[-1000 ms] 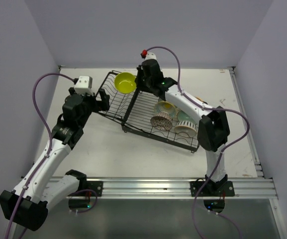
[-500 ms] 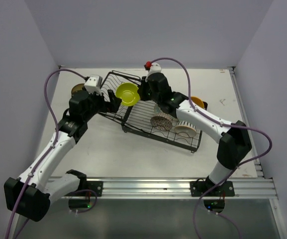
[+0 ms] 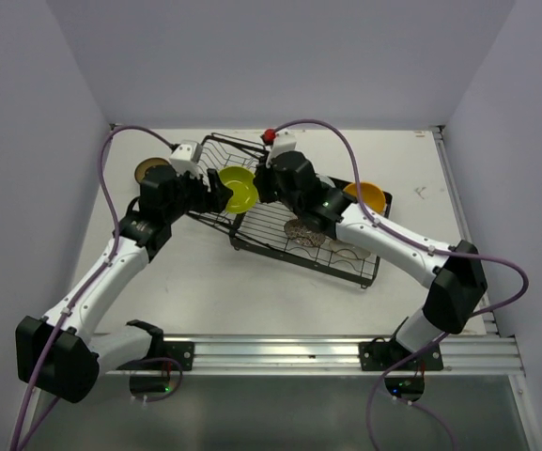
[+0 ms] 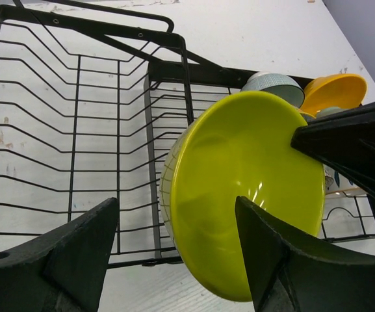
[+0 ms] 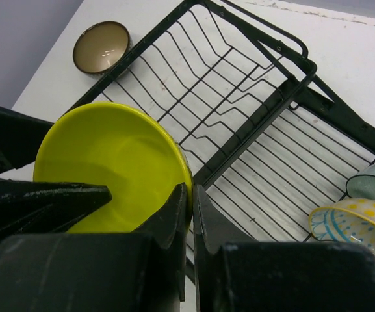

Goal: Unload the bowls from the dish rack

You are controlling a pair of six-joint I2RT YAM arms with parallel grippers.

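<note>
The right gripper (image 5: 188,195) has its two jaws pressed together on the rim of the yellow-green bowl (image 5: 103,153). It holds the bowl on edge in the air, above the place where the two sections of the dish rack (image 4: 77,117) meet.

The left gripper (image 4: 174,214) has its jaws apart and holds nothing. In its wrist view the bowl stands just in front of them, with the open side turned to the camera. The bowl is not centred in the gap; it lies toward the finger (image 4: 281,260) on the right of that view, which covers the lower rim. I cannot tell if this finger touches the rim. The other finger is apart from the bowl.

I judge this to be a handover, so the important relation is this one: the free part of the rim is low and on the left arm's side, opposite to the point where the right jaws pinch. The left arm is therefore the nearer one for the next grip.

Further out, a pale teal bowl (image 4: 275,84) and an orange-yellow bowl (image 4: 335,91) are at the far end of the rack. A dark brown bowl (image 5: 101,47) stands upright on the table (image 3: 205,282), beside the basket section.

I can read no brand, label or writing on any of these things.
</note>
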